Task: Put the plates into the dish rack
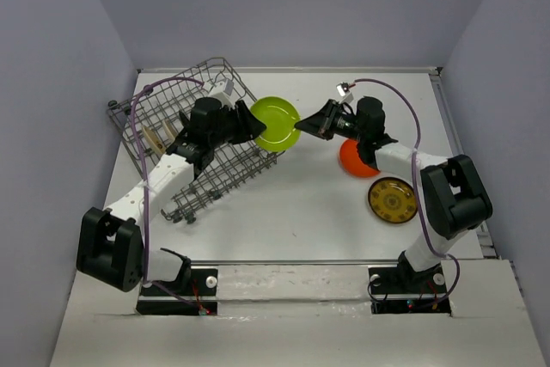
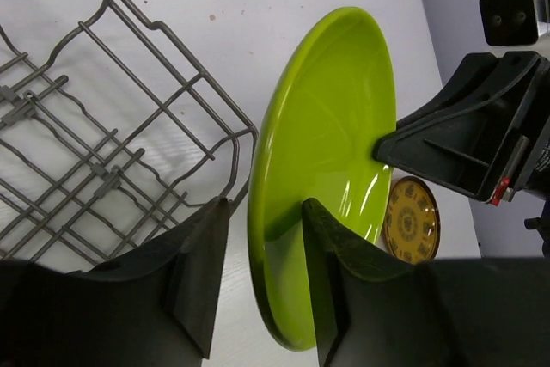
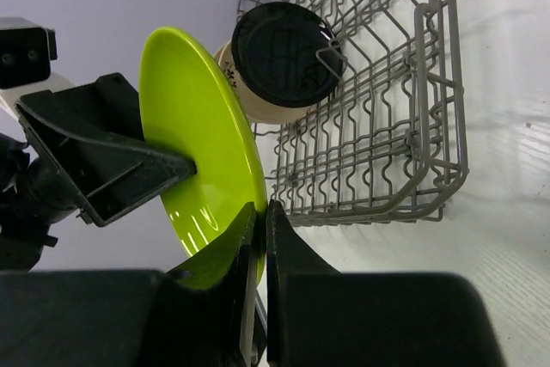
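The right gripper (image 3: 260,212) is clamped on one rim of the green plate (image 1: 275,123), holding it roughly flat above the table (image 1: 301,221). The left gripper (image 2: 262,204) straddles the opposite rim, jaws apart, with a gap on one side. The rack (image 1: 225,180) stands just left, holding a black plate (image 3: 279,45) against a cream plate (image 3: 249,100). An orange plate (image 1: 354,161) and a patterned plate (image 1: 392,200) lie by the right arm.

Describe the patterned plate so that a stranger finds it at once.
Look at the table's right side, beside the right arm. A patterned plate lies flat there. Unlike the plain orange plate next to it, it is yellow-brown with dark rings.
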Tool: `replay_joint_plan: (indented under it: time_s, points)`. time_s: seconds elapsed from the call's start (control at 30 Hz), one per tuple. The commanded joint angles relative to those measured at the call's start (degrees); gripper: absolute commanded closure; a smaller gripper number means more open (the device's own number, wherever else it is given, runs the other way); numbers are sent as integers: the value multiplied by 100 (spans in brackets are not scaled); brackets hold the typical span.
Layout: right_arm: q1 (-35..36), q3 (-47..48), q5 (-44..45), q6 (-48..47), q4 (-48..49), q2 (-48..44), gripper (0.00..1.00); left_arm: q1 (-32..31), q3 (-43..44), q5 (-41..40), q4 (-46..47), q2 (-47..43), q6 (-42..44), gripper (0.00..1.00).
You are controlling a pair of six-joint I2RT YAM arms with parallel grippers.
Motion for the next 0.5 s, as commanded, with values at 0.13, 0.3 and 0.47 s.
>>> replay_joint_plan:
  time_s: [0.13,0.3,0.47]
  points:
    - [174,-260,-565,235,885,-62,79,-119,267,-723,184,-90,-75,95]
    - [174,-637,-345,78,763,-378,24,-128,820,-1820,-579,-257,259,95]
    - [174,-1077,-82,-185,482,-747,16,-128,1453,-3673,-1476,-275,408,95]
